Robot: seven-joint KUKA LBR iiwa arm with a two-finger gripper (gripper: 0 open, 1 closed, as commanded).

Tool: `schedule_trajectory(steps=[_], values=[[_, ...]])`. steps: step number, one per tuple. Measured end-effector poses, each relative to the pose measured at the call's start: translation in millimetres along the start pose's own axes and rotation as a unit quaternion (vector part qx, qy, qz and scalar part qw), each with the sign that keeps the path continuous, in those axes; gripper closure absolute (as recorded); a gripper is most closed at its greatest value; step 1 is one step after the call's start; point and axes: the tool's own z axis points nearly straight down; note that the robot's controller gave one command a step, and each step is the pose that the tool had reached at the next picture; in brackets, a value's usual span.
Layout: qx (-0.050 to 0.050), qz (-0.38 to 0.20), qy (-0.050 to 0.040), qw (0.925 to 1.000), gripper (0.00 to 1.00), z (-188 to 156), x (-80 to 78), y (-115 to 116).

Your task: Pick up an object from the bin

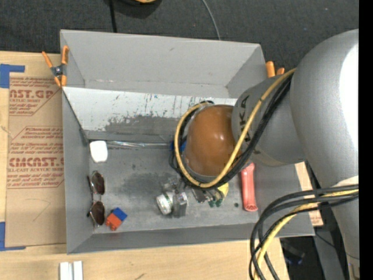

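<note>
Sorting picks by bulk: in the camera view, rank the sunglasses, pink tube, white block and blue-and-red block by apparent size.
1. Sunglasses and pink tube: largest, too alike to rank.
2. White block and blue-and-red block: smaller, also alike.

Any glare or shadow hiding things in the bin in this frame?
Camera view: soft glare on the arm's orange cover; the arm shades the bin floor around the silvery metal thing; white block and sunglasses at left lie evenly lit.

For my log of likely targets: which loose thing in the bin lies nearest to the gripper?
The shiny silver round piece at the front middle, just beside the gripper. The pink stick lies further right; the white block is far left.
</note>
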Motion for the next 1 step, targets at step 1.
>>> schedule_trajectory(steps=[1], values=[[0.0,-0.005,0.0001,1.0,1.0,-197.9,-3.8,-9.5]])
